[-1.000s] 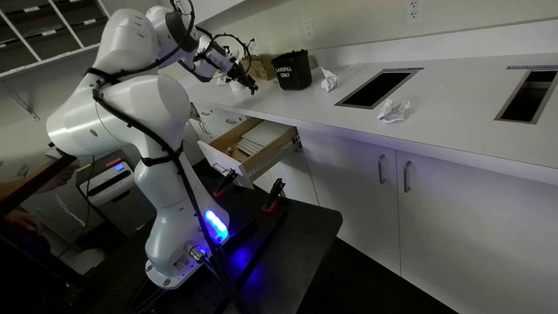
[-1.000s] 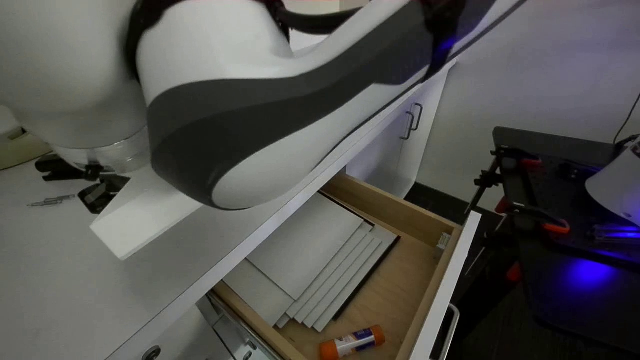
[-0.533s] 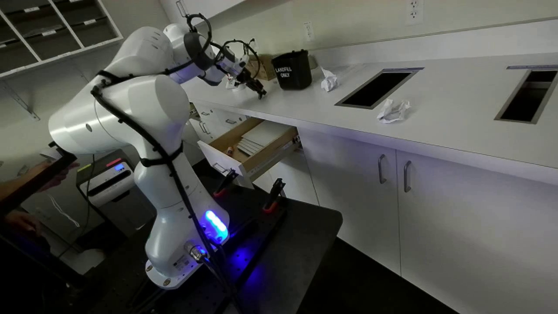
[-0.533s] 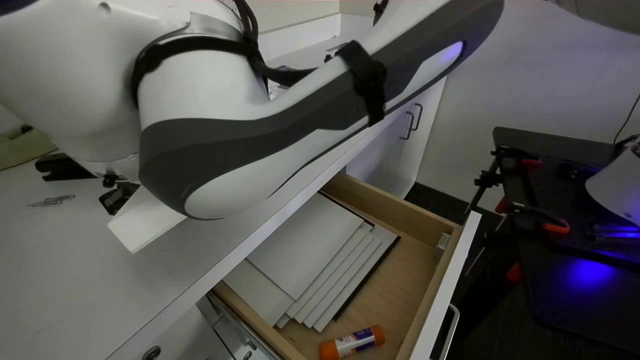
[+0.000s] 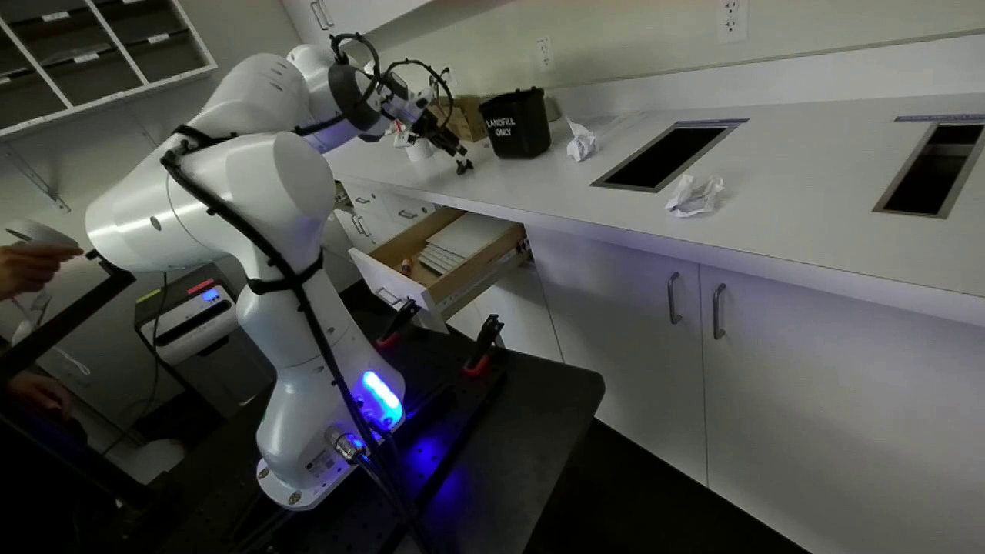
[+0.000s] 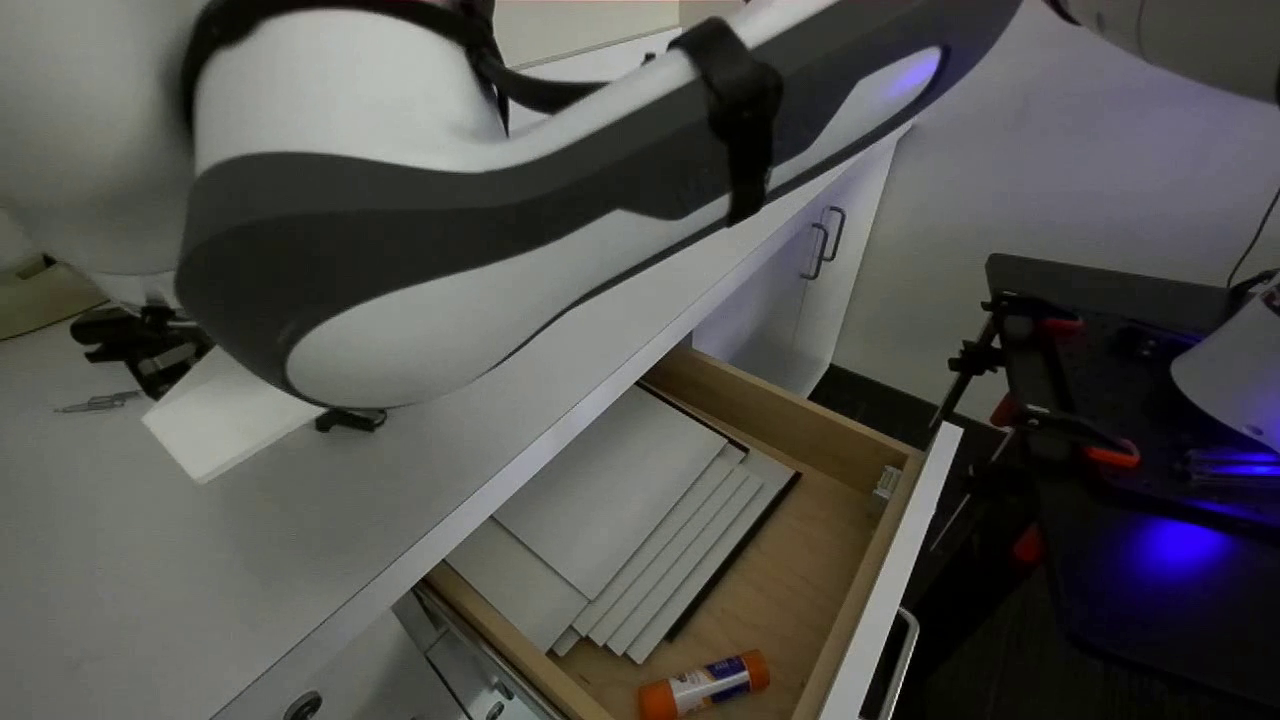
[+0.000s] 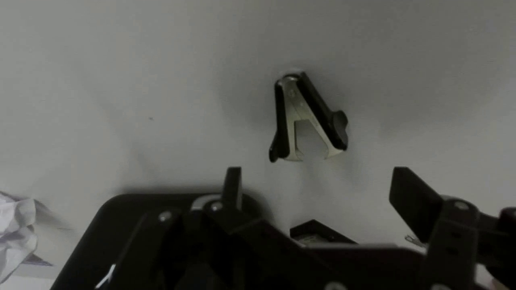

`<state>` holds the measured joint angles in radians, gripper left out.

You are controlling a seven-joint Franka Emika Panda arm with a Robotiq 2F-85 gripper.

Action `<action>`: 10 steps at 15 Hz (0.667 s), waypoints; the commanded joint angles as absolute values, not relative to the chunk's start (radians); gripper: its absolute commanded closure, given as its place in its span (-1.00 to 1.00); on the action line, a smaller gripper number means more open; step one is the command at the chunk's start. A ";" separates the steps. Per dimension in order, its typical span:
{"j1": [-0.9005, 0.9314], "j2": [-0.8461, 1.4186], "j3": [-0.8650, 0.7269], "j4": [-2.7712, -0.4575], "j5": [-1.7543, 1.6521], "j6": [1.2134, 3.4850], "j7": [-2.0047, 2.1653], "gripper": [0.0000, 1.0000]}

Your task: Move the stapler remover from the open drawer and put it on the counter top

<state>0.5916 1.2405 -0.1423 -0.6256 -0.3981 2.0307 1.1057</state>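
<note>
The stapler remover (image 7: 293, 100), black with silver metal arms spread in a V, lies on the white counter top (image 7: 169, 153) in the wrist view. It also shows in both exterior views as a small dark piece: the stapler remover (image 5: 464, 166) sits just below the fingertips, and the stapler remover (image 6: 350, 420) peeks out under the arm. My gripper (image 7: 316, 181) stands open, nothing between its fingers. The pulled-out drawer (image 6: 790, 570) has a tan wooden inside and a white front.
White boards (image 6: 620, 480) and an orange glue stick (image 6: 705, 685) lie in the drawer. On the counter are a black landfill bin (image 5: 515, 127), crumpled paper (image 5: 694, 196), more crumpled paper (image 5: 581, 144) and a dark cut-out (image 5: 666, 156). A black object (image 7: 318, 230) shows beyond my gripper.
My gripper moved slightly over the counter and opened. The stapler remover now rests apart from it on the counter.
</note>
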 commanded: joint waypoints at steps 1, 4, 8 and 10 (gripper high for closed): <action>0.612 1.201 -0.146 -0.591 -0.394 1.933 1.112 -1.00; 0.620 1.152 -0.136 -0.590 -0.388 1.863 1.089 -1.00; 0.594 1.088 -0.119 -0.609 -0.373 1.852 1.080 -1.00; 0.576 1.064 -0.108 -0.621 -0.360 1.856 1.066 -1.00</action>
<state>0.6026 1.1265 -0.1364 -0.5715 -0.3911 1.8780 1.1029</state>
